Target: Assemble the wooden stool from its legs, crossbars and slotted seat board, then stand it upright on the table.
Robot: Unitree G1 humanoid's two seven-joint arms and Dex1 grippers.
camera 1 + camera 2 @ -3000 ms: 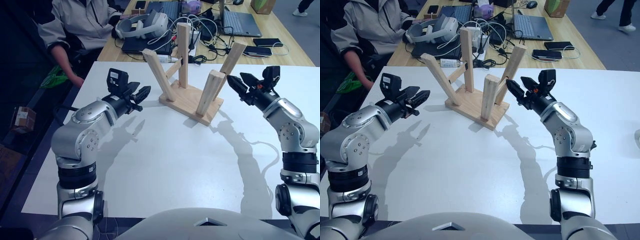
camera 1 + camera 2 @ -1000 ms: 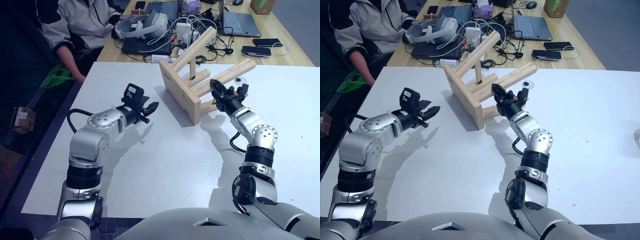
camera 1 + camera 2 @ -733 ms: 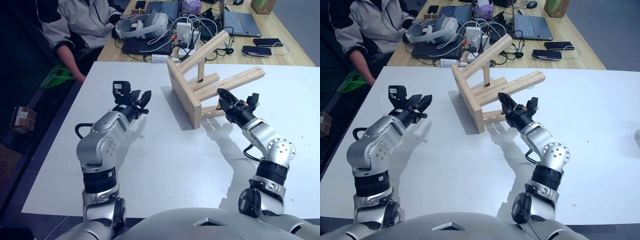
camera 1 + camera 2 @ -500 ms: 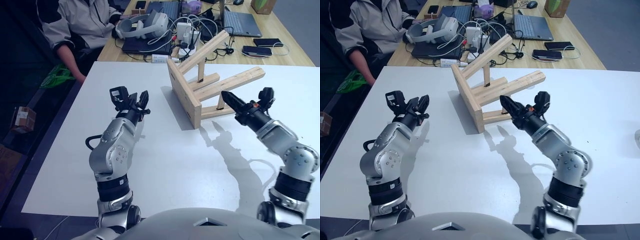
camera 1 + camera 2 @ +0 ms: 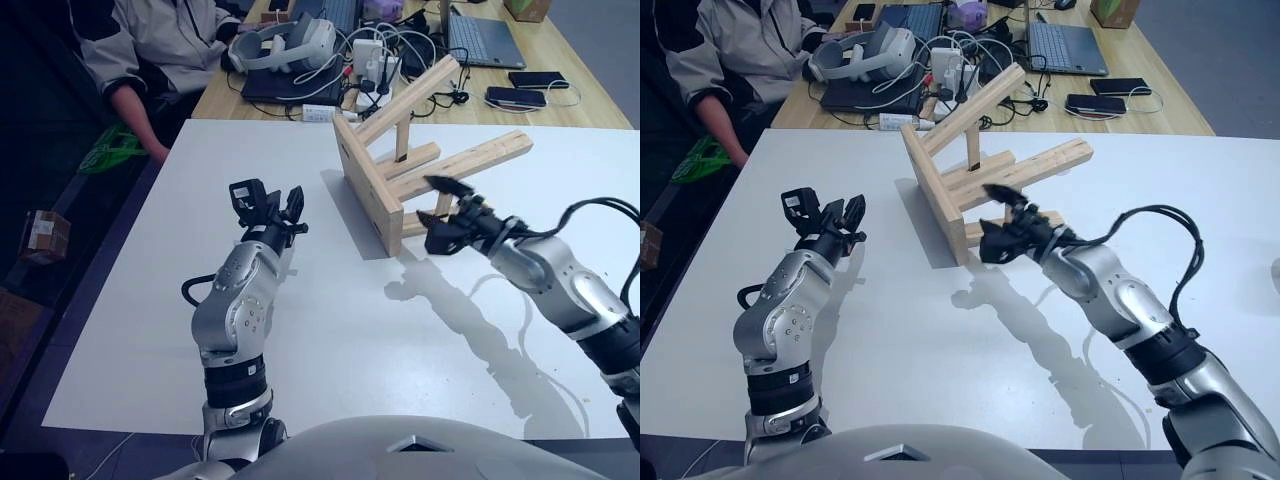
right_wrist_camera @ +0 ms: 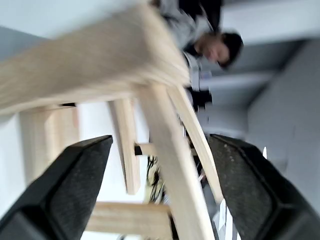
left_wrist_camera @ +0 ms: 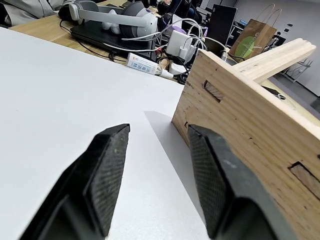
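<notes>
Hovering low over the white table (image 5: 330, 340), the left gripper (image 5: 282, 203) has its fingers partly open and holds nothing. It's just beside the stool (image 5: 400, 175). The right gripper (image 5: 438, 212) is spread, with the stool's legs beyond its fingertips; I can't tell if they touch. The stool lies on its side, seat board (image 5: 366, 200) on edge, legs stretching off to the robot's right and rising slightly. Beyond is a cluttered desk (image 5: 232, 92) with a headset (image 5: 285, 45).

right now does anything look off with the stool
Yes: the wooden stool lies tipped on its side on the table, seat board on edge, legs pointing sideways rather than down. The right claw is open beside the legs.
</notes>
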